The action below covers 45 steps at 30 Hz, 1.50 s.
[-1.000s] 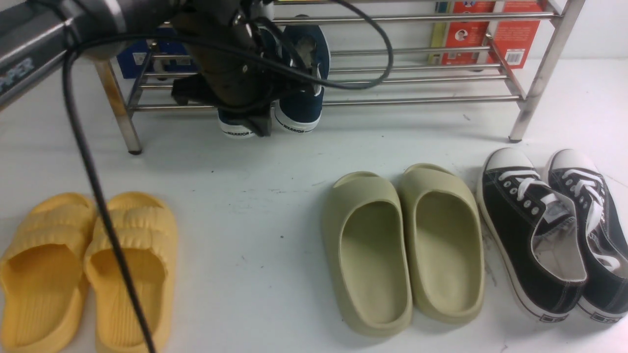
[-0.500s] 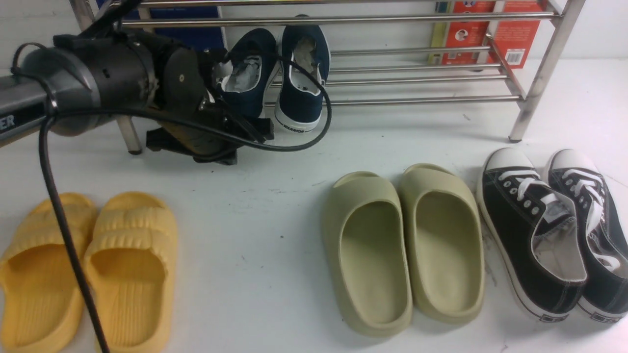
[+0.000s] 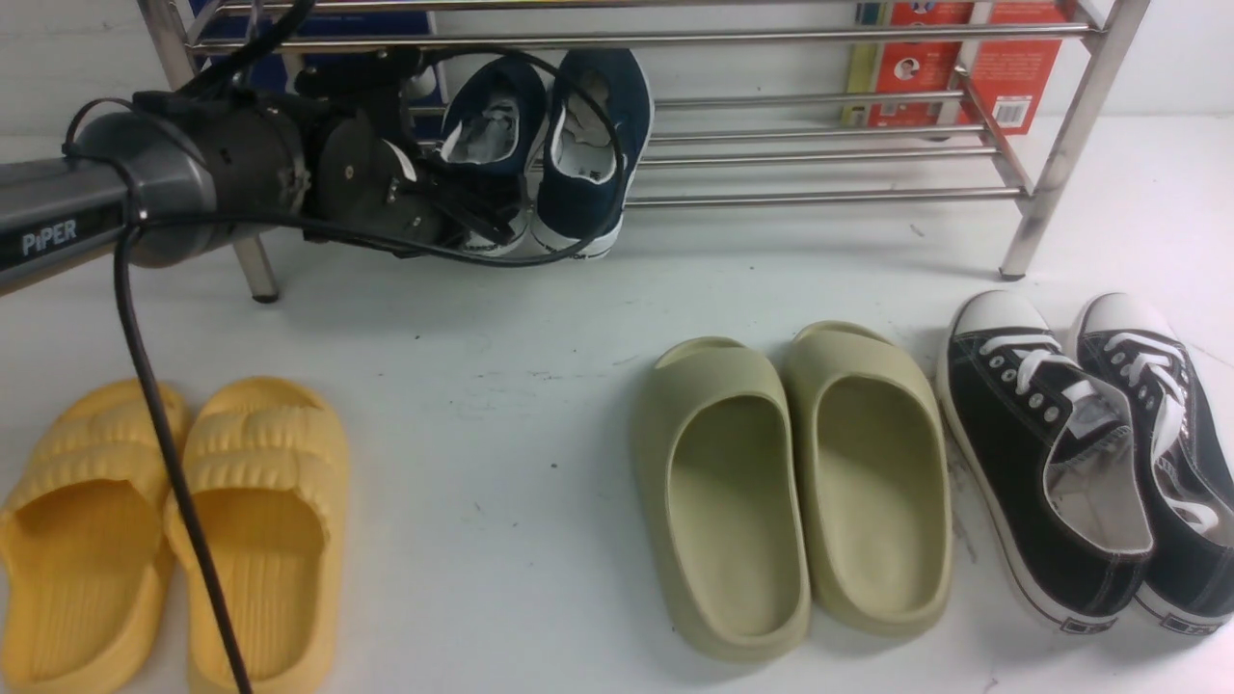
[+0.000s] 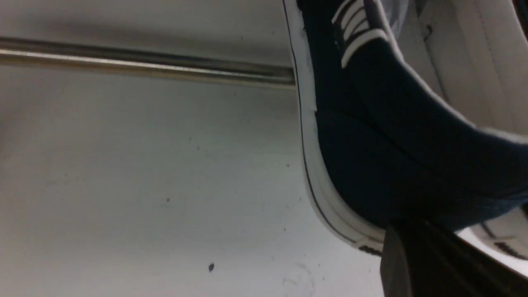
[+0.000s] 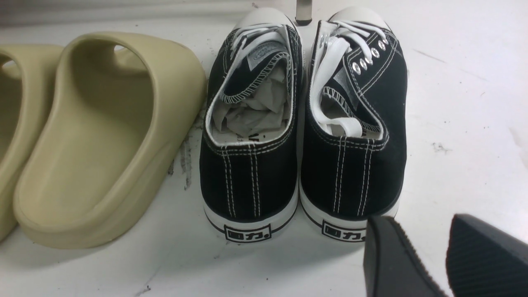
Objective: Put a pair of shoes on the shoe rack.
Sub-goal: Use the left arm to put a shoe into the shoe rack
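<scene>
- Over the last second the left arm has come down from above the shoes. It now lies level, with the left claw (image 3: 487,224) low against their heels, reaching in from the rack's left end.
- The two navy-blue canvas slip-on sneakers (image 3: 578,164) with white rubber soles stand side by side right at that claw's tips. They are on the lower shelf of the shiny steel-tube shoe rack (image 3: 819,200), toes tilted up and back, heels down at the front bar (crumpled paper shows inside both).
- In the left wrist view, one dark fingertip (image 4: 433,264) touches the white sole edge at a navy heel. The jaws are closed together.
- The rack's bars run well off to that claw's right, and a red printed box (image 3: 964,67) stands behind them.
- Nearer the camera than the claw, a pair of yellow ribbed foam slides (image 3: 174,520) lies under the arm, with a black cable (image 3: 164,434) crossing over them.
- Farther to the claw's right on the white table are olive-green moulded slides (image 3: 791,482), then black lace-up sneakers (image 3: 1080,453) with white toe caps.
- The right claw (image 5: 418,225) hangs just behind the black sneakers' heels, with its jaws apart.
</scene>
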### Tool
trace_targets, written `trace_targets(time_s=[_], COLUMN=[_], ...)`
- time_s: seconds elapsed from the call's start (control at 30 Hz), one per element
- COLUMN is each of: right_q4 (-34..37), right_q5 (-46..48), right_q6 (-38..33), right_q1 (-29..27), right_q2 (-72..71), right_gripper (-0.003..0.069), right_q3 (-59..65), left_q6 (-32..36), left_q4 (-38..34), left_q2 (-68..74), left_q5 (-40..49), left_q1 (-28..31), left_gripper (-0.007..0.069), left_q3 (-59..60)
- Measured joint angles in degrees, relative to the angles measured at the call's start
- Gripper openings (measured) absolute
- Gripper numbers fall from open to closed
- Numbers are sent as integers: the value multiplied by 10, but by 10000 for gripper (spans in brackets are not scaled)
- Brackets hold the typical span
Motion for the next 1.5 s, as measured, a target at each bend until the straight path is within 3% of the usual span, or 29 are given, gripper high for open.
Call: trace_targets(time_s=[0.17,0.33,0.43,0.6,0.87,1.17,1.3,1.5], right_q4=[0,0,0,0,0,0,0,0], right_q5=[0,0,0,0,0,0,0,0], right_q6=[0,0,0,0,0,0,0,0], right_q1=[0,0,0,0,0,0,0,0], right_q2=[0,0,0,0,0,0,0,0], right_gripper=[246,246,246,246,246,246,246,246], right_q3=[0,0,0,0,0,0,0,0], left_q6=[0,0,29,98,115,118,119,118], left_q4=[6,-27,-56,-95,-105,-101,-101,-101], left_q2=[1,-21,-54,-67,-5,29,29,28], left_q5=[2,83,157,181,98,-98,-125,-99], left_q1=[0,-1,-14,-61,-79,-80,-81,-85], left_gripper=[-13,-13,-13,-13,-13,-13,-13,-13], left_q3=[0,0,0,-2,-4,-4,-4,-4])
